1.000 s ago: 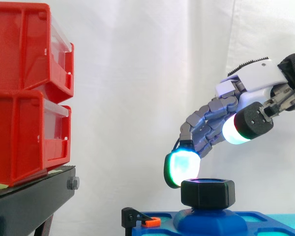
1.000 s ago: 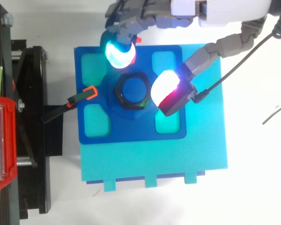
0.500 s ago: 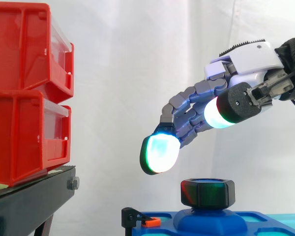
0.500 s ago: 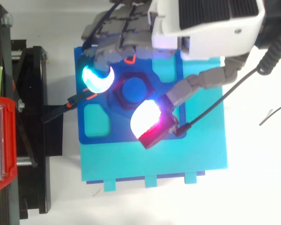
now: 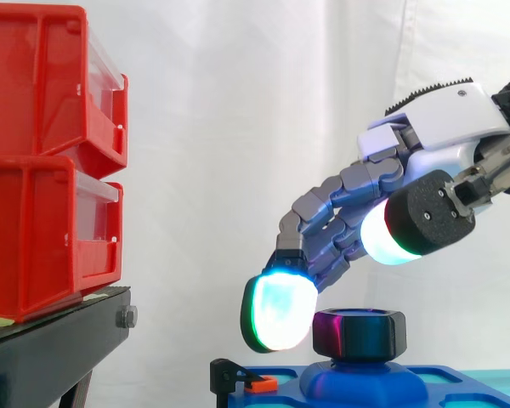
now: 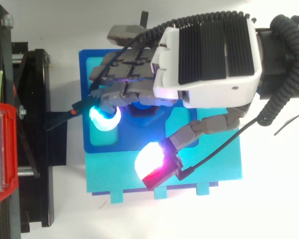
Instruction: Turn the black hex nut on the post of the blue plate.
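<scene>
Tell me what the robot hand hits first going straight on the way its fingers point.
Likely the blue plate, beside the black hex nut: the robot hand has its fingertips slanting down-left past the nut's side. An orange-tipped clamp lies near that line; depth is unclear.

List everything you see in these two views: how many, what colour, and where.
black hex nut: one, black, on the raised middle of the blue plate
blue plate: one, blue with teal pockets, on the teal board
teal board: one, teal, under the blue plate
clamp: one, black with an orange tip, at the plate's edge nearest the stand
red bins: two, red with clear fronts, stacked on the stand
black stand: one, black, left of the plate in the side view
white curtain: one, white, behind everything
hand: one, white and grey, above the nut, fingers bent loosely
fingertips: glowing cyan-green beside the nut, white and red on the thumb
</scene>
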`<action>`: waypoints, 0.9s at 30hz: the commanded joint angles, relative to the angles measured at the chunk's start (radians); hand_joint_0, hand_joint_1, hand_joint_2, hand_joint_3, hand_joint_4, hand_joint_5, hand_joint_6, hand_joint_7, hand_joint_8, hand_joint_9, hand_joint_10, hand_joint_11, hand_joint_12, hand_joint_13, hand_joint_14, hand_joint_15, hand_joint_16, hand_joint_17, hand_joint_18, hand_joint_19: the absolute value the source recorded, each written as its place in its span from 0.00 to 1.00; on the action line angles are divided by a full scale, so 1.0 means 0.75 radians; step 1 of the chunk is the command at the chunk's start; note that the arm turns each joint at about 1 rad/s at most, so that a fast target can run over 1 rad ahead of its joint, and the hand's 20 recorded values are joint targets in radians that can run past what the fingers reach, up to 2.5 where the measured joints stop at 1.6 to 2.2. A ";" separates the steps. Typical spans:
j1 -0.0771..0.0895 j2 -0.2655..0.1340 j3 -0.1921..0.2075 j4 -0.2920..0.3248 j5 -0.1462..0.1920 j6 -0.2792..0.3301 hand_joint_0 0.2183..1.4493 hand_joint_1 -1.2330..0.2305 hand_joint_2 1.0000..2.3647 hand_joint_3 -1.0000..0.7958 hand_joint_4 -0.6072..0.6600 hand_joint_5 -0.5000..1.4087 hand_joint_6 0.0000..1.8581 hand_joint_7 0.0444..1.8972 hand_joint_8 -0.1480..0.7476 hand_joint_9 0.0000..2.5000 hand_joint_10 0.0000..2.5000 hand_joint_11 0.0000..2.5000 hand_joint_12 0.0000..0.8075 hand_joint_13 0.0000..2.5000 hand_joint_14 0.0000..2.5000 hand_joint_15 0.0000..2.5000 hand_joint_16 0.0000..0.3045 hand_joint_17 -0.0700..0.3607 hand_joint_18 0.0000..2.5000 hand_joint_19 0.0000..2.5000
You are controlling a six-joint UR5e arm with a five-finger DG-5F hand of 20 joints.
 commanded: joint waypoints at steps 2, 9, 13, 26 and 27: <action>0.004 0.000 -0.008 -0.007 0.005 0.002 0.19 0.56 0.00 0.28 0.66 0.16 0.27 0.40 0.46 0.14 0.00 0.00 0.47 0.12 0.00 0.00 0.19 0.47 0.04 0.00; -0.002 0.000 -0.008 -0.030 0.001 0.002 0.19 0.56 0.00 0.28 0.65 0.16 0.27 0.40 0.46 0.15 0.00 0.00 0.48 0.12 0.00 0.00 0.19 0.47 0.04 0.00; -0.010 0.000 -0.008 -0.038 -0.003 0.002 0.19 0.56 0.00 0.28 0.65 0.16 0.27 0.40 0.46 0.14 0.00 0.00 0.48 0.12 0.00 0.00 0.19 0.47 0.05 0.00; -0.037 0.000 -0.006 -0.040 -0.036 -0.006 0.20 0.56 0.00 0.28 0.65 0.16 0.27 0.40 0.46 0.15 0.00 0.00 0.47 0.12 0.00 0.00 0.19 0.46 0.05 0.00; -0.039 0.000 -0.006 -0.040 -0.036 -0.006 0.20 0.56 0.00 0.28 0.65 0.16 0.27 0.40 0.46 0.15 0.00 0.00 0.47 0.12 0.00 0.00 0.19 0.46 0.05 0.00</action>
